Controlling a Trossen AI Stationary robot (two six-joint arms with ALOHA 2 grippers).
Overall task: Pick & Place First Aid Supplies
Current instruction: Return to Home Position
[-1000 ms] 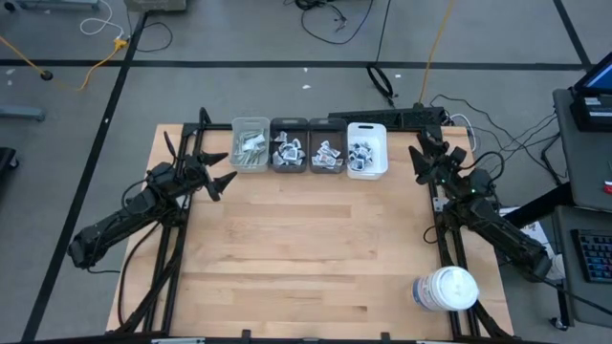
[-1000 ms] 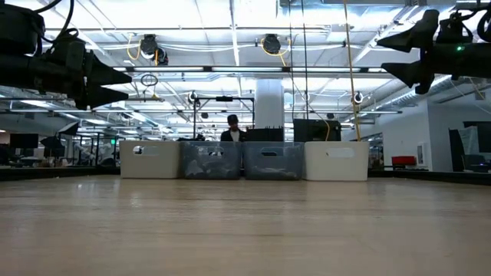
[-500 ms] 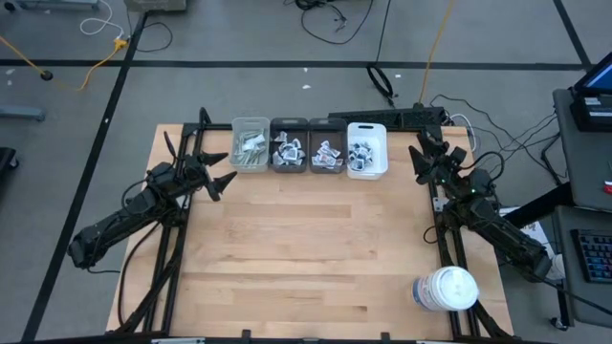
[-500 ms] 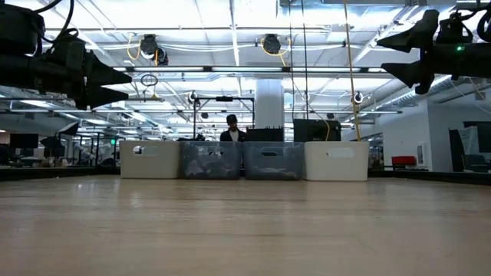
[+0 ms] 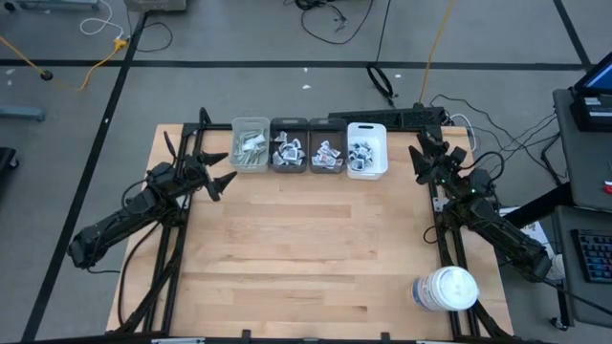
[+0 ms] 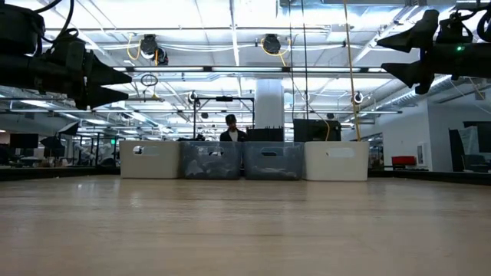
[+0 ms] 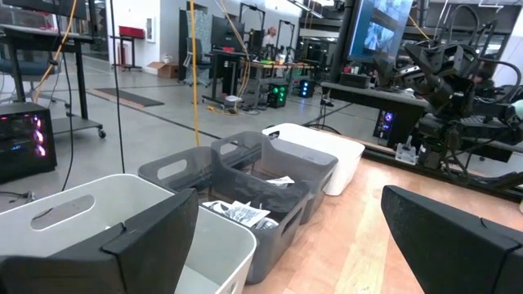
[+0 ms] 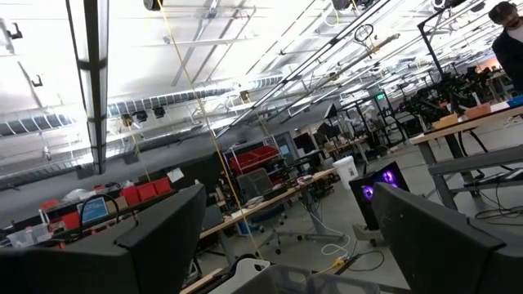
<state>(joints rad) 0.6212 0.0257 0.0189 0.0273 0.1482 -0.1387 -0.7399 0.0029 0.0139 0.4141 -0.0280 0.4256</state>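
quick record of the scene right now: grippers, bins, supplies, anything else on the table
left gripper: open, empty, raised over the table's left side
right gripper: open, empty, raised by the table's right edge
bins: four side by side in a row at the far edge
first aid supplies: inside the bins, none loose on the table
white jar: near right corner, apart from both grippers
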